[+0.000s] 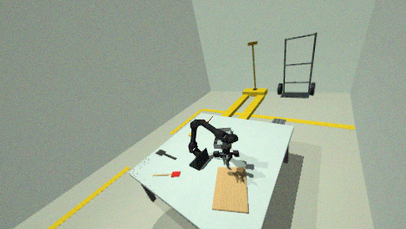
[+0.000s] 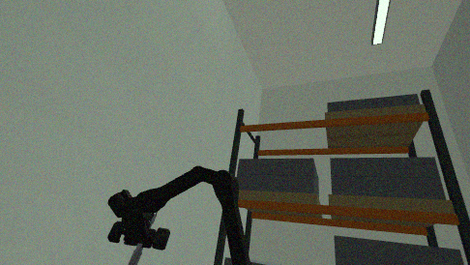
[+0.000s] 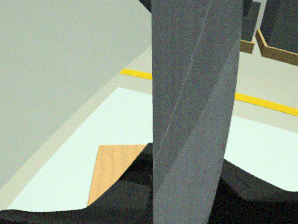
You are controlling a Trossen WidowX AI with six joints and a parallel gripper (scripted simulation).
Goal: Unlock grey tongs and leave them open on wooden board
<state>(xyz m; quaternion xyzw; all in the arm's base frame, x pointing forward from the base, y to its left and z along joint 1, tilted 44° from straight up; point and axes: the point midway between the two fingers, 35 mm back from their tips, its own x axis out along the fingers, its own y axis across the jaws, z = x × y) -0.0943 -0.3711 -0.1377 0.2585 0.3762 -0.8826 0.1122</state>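
Open air over the board (image 1: 230, 194) (image 3: 111, 167) (tongs (image 1: 228, 167) (image 2: 136, 253) (image 3: 192, 110) aside).

A warehouse (or storeroom), with pallet racking (image 2: 439, 145), a yellow pallet jack (image 1: 255, 91) and a hand truck (image 1: 299, 64).

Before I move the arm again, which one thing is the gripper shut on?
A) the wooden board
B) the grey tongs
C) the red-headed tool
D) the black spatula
B: the wrist view shows the grey tongs running up between the gripper's fingers, while the wooden board lies on the table.
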